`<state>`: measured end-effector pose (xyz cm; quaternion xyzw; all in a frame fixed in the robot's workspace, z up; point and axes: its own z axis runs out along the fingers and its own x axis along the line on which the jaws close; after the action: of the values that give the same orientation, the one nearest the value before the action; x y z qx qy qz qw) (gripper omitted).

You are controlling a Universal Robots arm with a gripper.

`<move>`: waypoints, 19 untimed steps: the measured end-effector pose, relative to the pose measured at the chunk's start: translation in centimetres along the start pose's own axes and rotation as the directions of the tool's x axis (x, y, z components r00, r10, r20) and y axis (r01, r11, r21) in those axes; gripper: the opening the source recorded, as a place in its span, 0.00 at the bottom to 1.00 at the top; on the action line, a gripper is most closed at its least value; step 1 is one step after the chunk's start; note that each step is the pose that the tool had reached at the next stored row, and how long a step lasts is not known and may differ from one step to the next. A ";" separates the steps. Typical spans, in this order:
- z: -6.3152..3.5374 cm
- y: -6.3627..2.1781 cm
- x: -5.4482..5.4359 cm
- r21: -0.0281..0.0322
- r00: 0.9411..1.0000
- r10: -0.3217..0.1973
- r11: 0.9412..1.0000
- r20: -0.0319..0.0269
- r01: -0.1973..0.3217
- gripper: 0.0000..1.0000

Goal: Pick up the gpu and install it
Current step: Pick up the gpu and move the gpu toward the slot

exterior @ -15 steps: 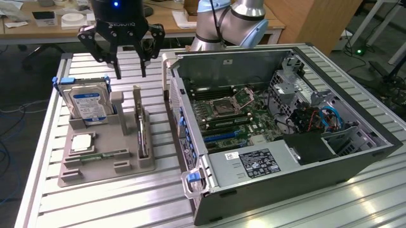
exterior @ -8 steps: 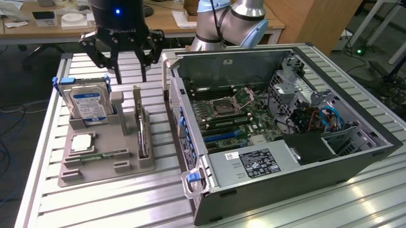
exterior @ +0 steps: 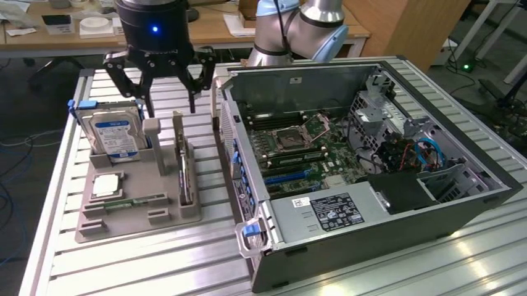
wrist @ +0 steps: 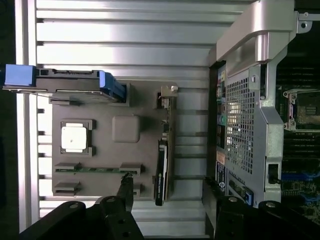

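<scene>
The gripper (exterior: 165,102), fingers apart, is hovering upper-left in the exterior view above the edge-on gpu (exterior: 182,166), which looks light, stiff and fragile, best pinched across its top edge.

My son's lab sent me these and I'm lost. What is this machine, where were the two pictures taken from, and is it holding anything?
It is a robot arm ending in a gripper, a black-fingered claw. One picture comes from a camera off the arm, the other from a camera on the wrist, looking down. On the slatted table sits a grey tray carrying a hard drive, a memory stick and the gpu, a thin card standing on edge. Beside it lies an open computer case. The gripper hangs open above the tray, holding nothing.
</scene>
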<state>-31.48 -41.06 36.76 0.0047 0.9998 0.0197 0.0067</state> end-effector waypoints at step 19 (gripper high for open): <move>3.35 -1.09 0.0 0.002 1.000 0.000 1.000 -0.001 0.000 0.67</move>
<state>-31.48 -42.02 33.37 0.0047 0.9998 0.0189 0.0061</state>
